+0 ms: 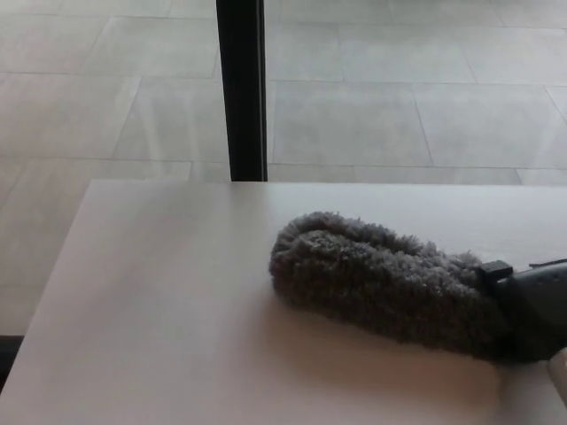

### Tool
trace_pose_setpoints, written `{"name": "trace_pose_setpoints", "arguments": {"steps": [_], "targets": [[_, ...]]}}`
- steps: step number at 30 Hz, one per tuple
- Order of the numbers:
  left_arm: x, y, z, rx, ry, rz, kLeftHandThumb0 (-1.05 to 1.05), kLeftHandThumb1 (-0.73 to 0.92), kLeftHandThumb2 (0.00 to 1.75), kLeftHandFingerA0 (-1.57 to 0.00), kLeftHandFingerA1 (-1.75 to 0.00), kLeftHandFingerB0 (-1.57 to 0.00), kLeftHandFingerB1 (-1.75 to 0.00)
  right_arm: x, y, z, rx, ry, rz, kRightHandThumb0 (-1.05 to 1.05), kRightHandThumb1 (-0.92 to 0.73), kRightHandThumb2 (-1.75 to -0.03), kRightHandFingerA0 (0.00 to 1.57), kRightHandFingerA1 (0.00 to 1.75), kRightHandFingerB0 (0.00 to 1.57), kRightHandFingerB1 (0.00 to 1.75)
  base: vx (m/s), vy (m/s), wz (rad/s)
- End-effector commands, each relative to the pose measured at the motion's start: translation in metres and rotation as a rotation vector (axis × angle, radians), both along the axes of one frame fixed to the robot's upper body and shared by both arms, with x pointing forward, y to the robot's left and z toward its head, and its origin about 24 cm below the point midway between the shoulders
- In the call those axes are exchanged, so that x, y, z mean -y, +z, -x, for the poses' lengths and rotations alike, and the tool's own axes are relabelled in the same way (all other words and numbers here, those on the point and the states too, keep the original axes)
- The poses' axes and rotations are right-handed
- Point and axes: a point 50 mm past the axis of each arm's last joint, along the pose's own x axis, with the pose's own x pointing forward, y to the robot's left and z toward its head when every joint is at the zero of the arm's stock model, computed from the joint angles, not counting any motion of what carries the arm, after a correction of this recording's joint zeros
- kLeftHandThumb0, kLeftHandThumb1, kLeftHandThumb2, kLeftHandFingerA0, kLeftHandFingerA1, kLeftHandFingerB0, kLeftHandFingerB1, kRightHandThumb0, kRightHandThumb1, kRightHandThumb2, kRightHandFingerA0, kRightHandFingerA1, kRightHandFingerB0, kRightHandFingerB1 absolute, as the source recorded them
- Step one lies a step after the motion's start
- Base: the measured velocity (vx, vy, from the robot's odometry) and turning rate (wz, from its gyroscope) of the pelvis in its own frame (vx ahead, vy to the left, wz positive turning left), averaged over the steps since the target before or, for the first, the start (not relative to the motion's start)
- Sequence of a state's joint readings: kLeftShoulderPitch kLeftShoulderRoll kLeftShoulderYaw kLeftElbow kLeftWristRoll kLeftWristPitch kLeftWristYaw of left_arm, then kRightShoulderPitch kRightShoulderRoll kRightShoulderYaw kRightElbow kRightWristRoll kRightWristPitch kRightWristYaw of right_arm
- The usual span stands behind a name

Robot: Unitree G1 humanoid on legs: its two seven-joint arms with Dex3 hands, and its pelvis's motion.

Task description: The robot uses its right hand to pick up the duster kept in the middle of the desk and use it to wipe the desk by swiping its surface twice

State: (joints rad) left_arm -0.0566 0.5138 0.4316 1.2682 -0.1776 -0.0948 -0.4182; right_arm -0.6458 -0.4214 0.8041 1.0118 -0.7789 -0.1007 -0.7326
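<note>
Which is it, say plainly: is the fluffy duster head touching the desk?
Touching. The head view shows the grey duster lying flat on the white desk, its fluffy underside pressed to the surface with no gap.

The right hand (536,310) is showing only as a dark shape (mostly cut off by the frame edge), lying low and pressing right against the narrow end of the duster (381,279).

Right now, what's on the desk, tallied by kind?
Duster, grey and fluffy, with a dark handle: 1
Unclear white item at the lower right corner, cut off by the frame: can't tell whether it is part of a robot hand, so not counted
Total on the desk: 1, leaving the unclear item open
</note>
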Motion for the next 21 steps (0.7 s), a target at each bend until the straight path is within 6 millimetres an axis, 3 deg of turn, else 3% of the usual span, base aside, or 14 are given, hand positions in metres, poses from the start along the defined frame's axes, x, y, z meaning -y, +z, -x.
{"name": "trace_pose_setpoints", "arguments": {"steps": [1,3,4,8,11,12,13,15,16,17,18,19,20,21], "targets": [[-0.011,0.012,-0.005,0.027,-0.006,-0.045,-0.55,0.62,0.59,-0.52,-0.62,-0.58,-0.46,-0.033,-0.025,0.025,-0.088,0.258,0.051,-0.29,-0.61,-0.90,0.94,1.72,0.83,1.09,0.00,0.000,0.00],[-0.011,0.013,-0.006,0.024,-0.008,-0.057,-0.55,0.62,0.59,-0.52,-0.63,-0.58,-0.47,-0.042,-0.025,0.027,-0.093,0.292,0.050,-0.32,-0.62,-0.89,0.94,1.73,0.84,1.16,0.00,0.000,0.00],[-0.011,0.013,-0.005,0.013,-0.021,-0.058,-0.55,0.63,0.59,-0.51,-0.62,-0.55,-0.47,-0.053,-0.023,0.032,-0.057,0.368,0.044,-0.31,-0.58,-0.89,1.00,1.69,0.93,1.00,0.00,0.000,0.00],[-0.012,0.014,-0.006,0.022,-0.006,-0.045,-0.56,0.59,0.59,-0.49,-0.65,-0.54,-0.47,-0.072,-0.021,0.045,-0.040,0.478,0.077,-0.36,-0.48,-0.89,1.03,1.68,0.94,0.96,0.00,0.000,0.00],[-0.013,0.014,-0.007,0.031,-0.002,-0.036,-0.57,0.60,0.58,-0.48,-0.67,-0.57,-0.48,-0.077,-0.019,0.051,-0.059,0.506,0.084,-0.37,-0.51,-0.90,1.03,1.70,0.91,0.96,0.00,0.000,0.00],[-0.013,0.014,-0.007,0.034,0.001,-0.033,-0.58,0.59,0.59,-0.48,-0.66,-0.55,-0.48,-0.080,-0.018,0.055,-0.066,0.536,0.062,-0.39,-0.48,-1.05,1.28,1.35,0.89,0.93,0.00,0.000,0.00],[-0.013,0.015,-0.008,0.026,-0.015,-0.054,-0.57,0.62,0.59,-0.49,-0.65,-0.56,-0.47,-0.083,-0.017,0.061,-0.069,0.570,0.057,-0.36,-0.55,-0.80,1.00,1.70,0.92,0.89,0.00,0.000,0.00],[-0.013,0.016,-0.008,0.019,-0.029,-0.064,-0.56,0.63,0.59,-0.48,-0.63,-0.55,-0.48,-0.082,-0.016,0.066,-0.059,0.588,0.053,-0.41,-0.55,-0.69,1.03,1.66,0.92,0.87,0.00,0.000,0.00],[-0.014,0.016,-0.007,0.014,-0.024,-0.069,-0.56,0.63,0.59,-0.50,-0.63,-0.56,-0.47,-0.080,-0.015,0.069,-0.049,0.600,0.066,-0.41,-0.43,-0.94,1.30,1.37,0.86,0.85,0.00,0.000,0.00],[-0.014,0.016,-0.008,0.010,-0.022,-0.075,-0.56,0.63,0.59,-0.50,-0.63,-0.56,-0.47,-0.079,-0.015,0.069,-0.052,0.600,0.079,-0.41,-0.43,-0.94,1.30,1.37,0.86,0.85,0.00,0.000,0.00],[-0.014,0.016,-0.008,0.018,-0.025,-0.065,-0.57,0.61,0.60,-0.48,-0.64,-0.53,-0.48,-0.077,-0.014,0.069,-0.063,0.585,0.106,-0.42,-0.59,-0.64,1.02,1.64,0.92,0.79,0.00,0.000,0.00],[-0.014,0.016,-0.007,0.021,-0.020,-0.060,-0.57,0.61,0.59,-0.49,-0.64,-0.54,-0.48,-0.073,-0.014,0.069,-0.072,0.575,0.080,-0.41,-0.43,-0.94,1.31,1.38,0.86,0.84,0.00,0.000,0.00],[-0.014,0.015,-0.006,0.018,-0.019,-0.057,-0.58,0.61,0.59,-0.48,-0.64,-0.53,-0.48,-0.069,-0.014,0.066,-0.094,0.536,0.077,-0.42,-0.41,-0.92,1.30,1.38,0.86,0.85,0.00,0.000,0.00],[-0.013,0.015,-0.005,0.029,-0.013,-0.036,-0.56,0.62,0.58,-0.42,-0.63,-0.49,-0.48,-0.066,-0.013,0.064,-0.092,0.526,0.081,-0.38,-0.53,-0.70,1.04,1.66,0.92,0.86,0.00,0.000,0.00]]}}
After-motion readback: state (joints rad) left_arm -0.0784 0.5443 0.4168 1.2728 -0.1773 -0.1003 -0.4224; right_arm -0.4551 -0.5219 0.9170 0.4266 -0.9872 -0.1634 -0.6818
